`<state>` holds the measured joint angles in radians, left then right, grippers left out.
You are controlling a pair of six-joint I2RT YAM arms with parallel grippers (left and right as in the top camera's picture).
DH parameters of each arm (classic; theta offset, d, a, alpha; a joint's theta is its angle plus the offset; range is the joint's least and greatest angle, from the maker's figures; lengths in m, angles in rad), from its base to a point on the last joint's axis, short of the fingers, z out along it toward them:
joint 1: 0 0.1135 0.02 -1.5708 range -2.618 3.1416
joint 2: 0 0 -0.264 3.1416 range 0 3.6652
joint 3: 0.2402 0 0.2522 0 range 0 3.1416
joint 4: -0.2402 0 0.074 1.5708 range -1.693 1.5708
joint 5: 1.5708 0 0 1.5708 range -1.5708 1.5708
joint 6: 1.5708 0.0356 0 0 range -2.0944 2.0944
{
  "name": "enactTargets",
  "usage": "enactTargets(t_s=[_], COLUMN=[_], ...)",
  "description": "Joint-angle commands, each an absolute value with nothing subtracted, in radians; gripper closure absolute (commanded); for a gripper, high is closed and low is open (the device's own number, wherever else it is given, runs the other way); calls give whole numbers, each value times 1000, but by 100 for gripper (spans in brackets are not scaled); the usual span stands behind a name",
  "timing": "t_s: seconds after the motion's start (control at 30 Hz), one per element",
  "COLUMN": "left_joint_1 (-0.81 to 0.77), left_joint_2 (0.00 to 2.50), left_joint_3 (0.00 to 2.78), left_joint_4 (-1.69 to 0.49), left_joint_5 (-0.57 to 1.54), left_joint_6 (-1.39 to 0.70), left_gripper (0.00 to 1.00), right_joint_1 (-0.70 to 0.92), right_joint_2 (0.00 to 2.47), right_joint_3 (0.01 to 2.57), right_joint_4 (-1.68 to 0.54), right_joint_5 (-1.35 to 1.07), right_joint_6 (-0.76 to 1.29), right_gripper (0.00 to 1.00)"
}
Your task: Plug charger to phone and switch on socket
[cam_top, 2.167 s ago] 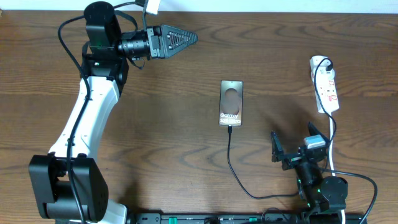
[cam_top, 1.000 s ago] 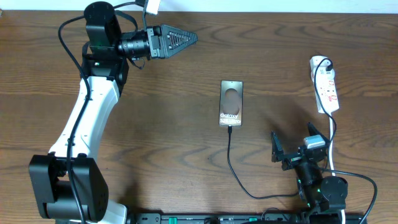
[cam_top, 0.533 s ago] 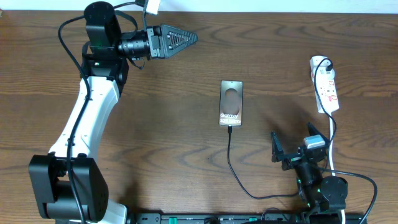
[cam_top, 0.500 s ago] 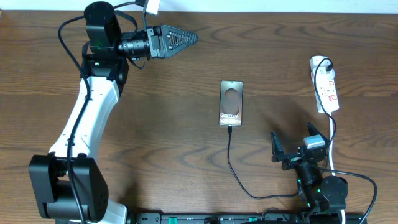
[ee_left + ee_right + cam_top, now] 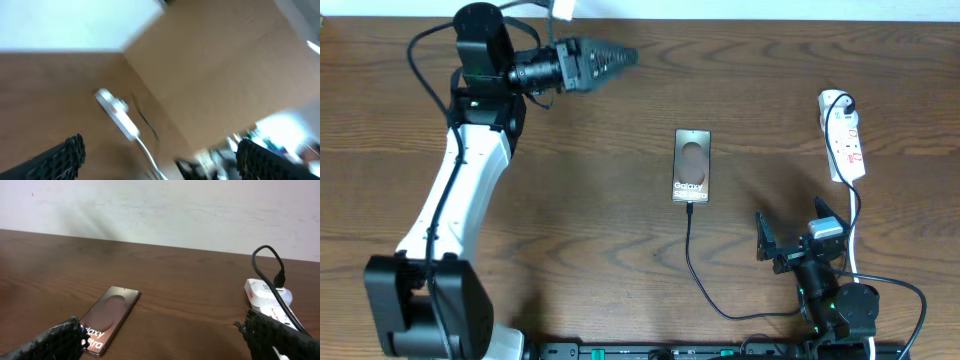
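left gripper (image 5: pixel 625 57): released, far left
right gripper (image 5: pixel 792 222): released, near right, near socket (image 5: pixel 845 140)
phone (image 5: pixel 691 165): centre, charger (image 5: pixel 692 260) touching near edge
table (image 5: pixel 570 200): dark wood, white wall (image 5: pixel 150 205) beyond

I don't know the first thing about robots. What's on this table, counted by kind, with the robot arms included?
Phone: 1
Power strip, with its white cord: 1
Black charger cable: 1
Robot arms: 2, the left arm and the right arm
Total: 5
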<state>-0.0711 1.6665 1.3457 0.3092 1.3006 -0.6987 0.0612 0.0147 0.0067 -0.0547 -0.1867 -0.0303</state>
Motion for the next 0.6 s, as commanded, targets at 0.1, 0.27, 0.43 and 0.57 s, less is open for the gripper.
enactTargets(t_s=[0.1, 0.27, 0.43, 0.57], left_joint_1=[-68, -68, -68, -68], left_joint_2=[1491, 1409, 1359, 1344], left_joint_3=[1346, 1346, 1346, 1346], left_joint_4=[315, 243, 103, -126], left_joint_5=[762, 521, 384, 202], left_joint_6=[-561, -311, -262, -231], left_gripper=[3, 3, 3, 2], right_joint_1=[65, 65, 65, 65], right_joint_2=[7, 7, 7, 7], right_joint_3=[6, 6, 6, 6], right_joint_4=[-59, -59, -59, -59], right_joint_5=[-186, -186, -186, -186], right_joint_6=[-31, -31, -31, -31], right_gripper=[1, 1, 1, 1])
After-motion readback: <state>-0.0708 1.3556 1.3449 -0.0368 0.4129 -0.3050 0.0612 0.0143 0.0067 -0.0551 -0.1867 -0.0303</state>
